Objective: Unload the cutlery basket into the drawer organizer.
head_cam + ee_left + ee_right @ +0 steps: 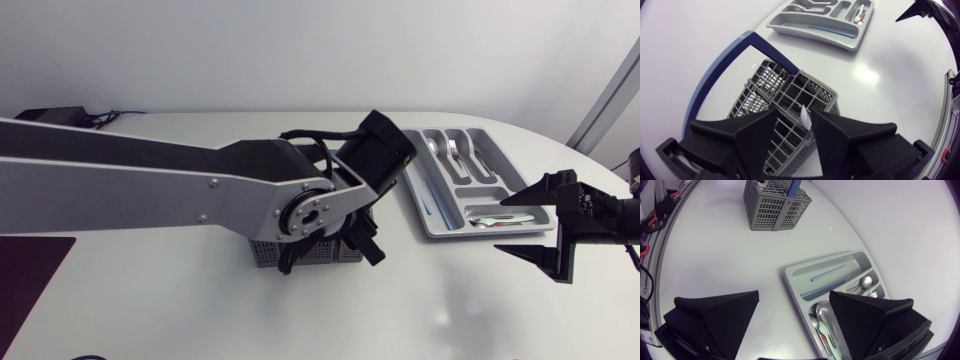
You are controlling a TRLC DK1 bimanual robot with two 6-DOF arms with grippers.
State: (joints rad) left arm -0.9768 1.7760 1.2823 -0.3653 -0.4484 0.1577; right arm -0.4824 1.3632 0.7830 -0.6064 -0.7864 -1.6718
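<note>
Left tool (795, 114) spread over the basket (785, 90) — right tool (794, 295) spread by the organizer (855, 260).

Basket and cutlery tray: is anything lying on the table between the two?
No. The right wrist view shows only bare white table between the basket and the drawer organizer; the left wrist view agrees.

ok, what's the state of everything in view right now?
left gripper: open, down over the basket, white piece in its gap
basket: upright, handle up, visible cells mostly empty
white piece: standing in a basket cell
organizer: partly filled
cutlery: lying in several organizer compartments
right gripper: open, empty, above the organizer's end
</note>
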